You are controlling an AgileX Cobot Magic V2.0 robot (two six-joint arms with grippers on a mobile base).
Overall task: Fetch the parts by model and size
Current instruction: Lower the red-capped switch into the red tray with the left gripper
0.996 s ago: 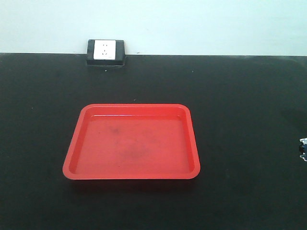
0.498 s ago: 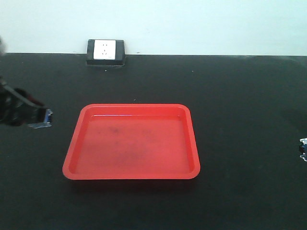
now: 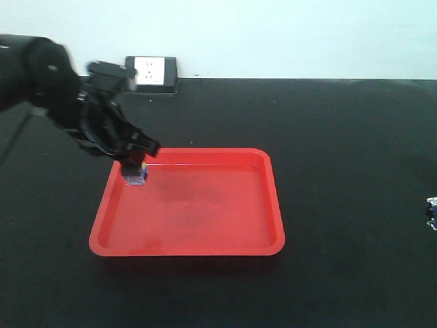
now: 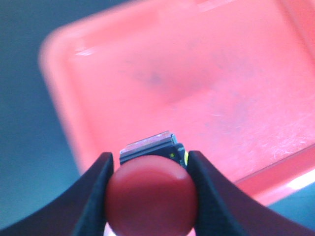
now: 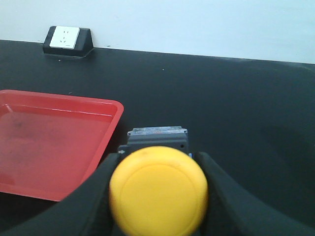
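Red mushroom-cap switch (image 4: 150, 196) sits pinched in the left gripper (image 3: 135, 166). Its round cap faces the left wrist camera, and the two dark fingers (image 4: 96, 196) press on it at 9 and 3 o'clock. Behind the cap the dark blocky base (image 4: 150, 147) shows a pale strip along its top edge. In the front view the left arm (image 3: 61, 89) reaches in from 10 o'clock. The held switch hangs over the 10 o'clock corner of the red tray (image 3: 198, 212), inside the rim. Whether it touches the tray floor cannot be told.

Yellow switch (image 5: 158, 189) is clamped the same way in the right gripper (image 5: 156, 160), one finger on each side of the cap. Its dark base (image 5: 158, 138), with a bluish label strip, sits at 12 o'clock of the cap. This switch is held over the black tabletop (image 5: 236, 98), outside the tray, which lies at 9 o'clock of it. In the front view only a pale speck (image 3: 432, 212) shows at the 3 o'clock edge, too little to name.

The tray lies flat at the middle of the tabletop. A white wall socket (image 3: 150, 71) in a dark housing stands at the table's far edge, at 11 o'clock from the tray, against the pale wall (image 3: 273, 34).
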